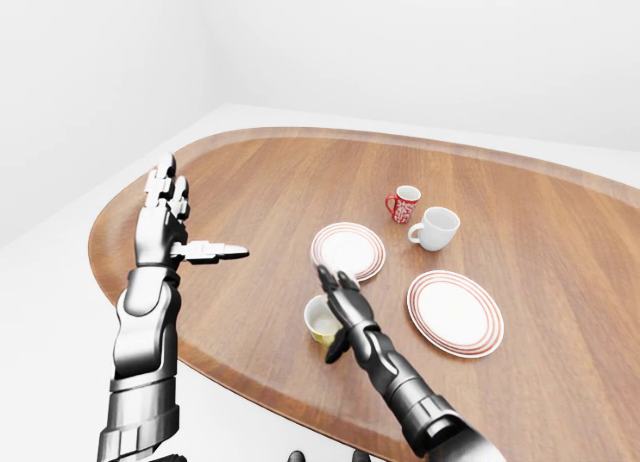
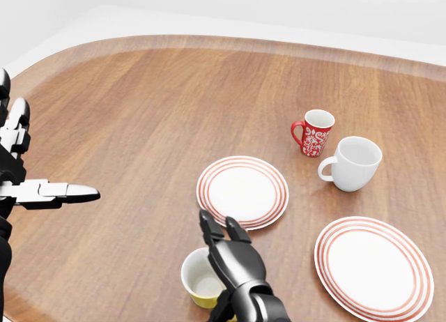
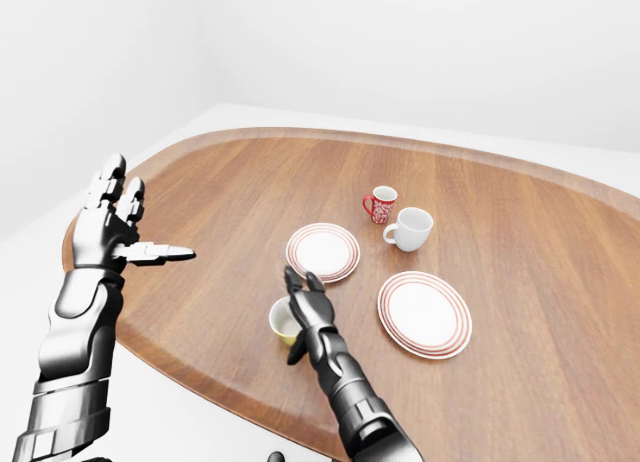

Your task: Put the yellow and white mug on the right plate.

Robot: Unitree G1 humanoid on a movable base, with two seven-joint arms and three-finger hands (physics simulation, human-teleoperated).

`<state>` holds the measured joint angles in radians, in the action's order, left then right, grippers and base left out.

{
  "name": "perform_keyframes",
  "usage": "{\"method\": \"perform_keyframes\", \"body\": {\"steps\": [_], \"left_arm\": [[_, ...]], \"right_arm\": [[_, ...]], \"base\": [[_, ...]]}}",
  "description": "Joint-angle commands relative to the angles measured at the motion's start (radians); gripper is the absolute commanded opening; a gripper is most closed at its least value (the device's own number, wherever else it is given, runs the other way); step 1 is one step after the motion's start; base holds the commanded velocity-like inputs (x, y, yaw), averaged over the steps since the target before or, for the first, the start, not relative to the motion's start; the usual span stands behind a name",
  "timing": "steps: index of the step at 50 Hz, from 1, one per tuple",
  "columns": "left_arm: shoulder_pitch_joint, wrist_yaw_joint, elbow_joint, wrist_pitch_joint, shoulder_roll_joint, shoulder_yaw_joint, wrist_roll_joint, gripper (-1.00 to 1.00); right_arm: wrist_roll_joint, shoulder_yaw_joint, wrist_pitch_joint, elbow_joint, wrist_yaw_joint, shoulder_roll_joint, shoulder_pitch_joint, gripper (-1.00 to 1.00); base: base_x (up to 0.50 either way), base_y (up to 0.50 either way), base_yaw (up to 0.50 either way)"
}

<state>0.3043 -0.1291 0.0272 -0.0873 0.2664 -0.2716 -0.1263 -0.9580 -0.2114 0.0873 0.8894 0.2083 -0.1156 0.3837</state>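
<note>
Yellow and white mug (image 2: pixel 198 279) (yellow outside, white inside, empty) stands upright near the bench (image 2: pixel 139 113) bottom edge. Right hand (image 2: pixel 233 256) touches it, fingers open. Right plate (image 2: pixel 373 266) bare. Left hand (image 1: pixel 165 207) spread open.

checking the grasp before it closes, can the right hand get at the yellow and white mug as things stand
Probably yes. The right hand is open right beside the yellow and white mug, on the mug's right in the head view, with nothing between them. The nearest plate lies clear, farther up the table.
</note>
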Motion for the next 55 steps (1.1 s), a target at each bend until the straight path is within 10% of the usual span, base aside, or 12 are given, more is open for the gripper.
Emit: {"method": "perform_keyframes", "body": {"steps": [1,33,34,35,55], "left_arm": [[-0.002,-0.001,0.000,0.000,-0.002,0.002,0.002,1.00],[-0.004,-0.002,0.003,0.000,-0.003,0.003,0.004,1.00],[-0.004,-0.002,0.002,0.000,-0.004,0.003,0.005,1.00],[-0.005,-0.002,0.002,0.000,-0.004,0.003,0.005,1.00],[-0.002,-0.002,-0.001,0.000,-0.003,0.002,0.004,1.00]], "right_arm": [[0.009,0.006,0.000,0.031,0.007,0.002,0.014,1.00],[0.013,0.009,0.000,0.085,0.030,0.002,0.035,1.00],[0.014,0.010,0.000,0.087,0.030,0.002,0.034,-0.52],[0.013,0.009,0.000,0.088,0.031,0.003,0.035,-1.00],[0.014,0.007,0.000,0.038,0.013,0.003,0.015,-1.00]], "base": [[0.00,0.00,0.00],[0.00,0.00,0.00],[0.00,0.00,0.00],[0.00,0.00,0.00],[0.00,0.00,0.00]]}}
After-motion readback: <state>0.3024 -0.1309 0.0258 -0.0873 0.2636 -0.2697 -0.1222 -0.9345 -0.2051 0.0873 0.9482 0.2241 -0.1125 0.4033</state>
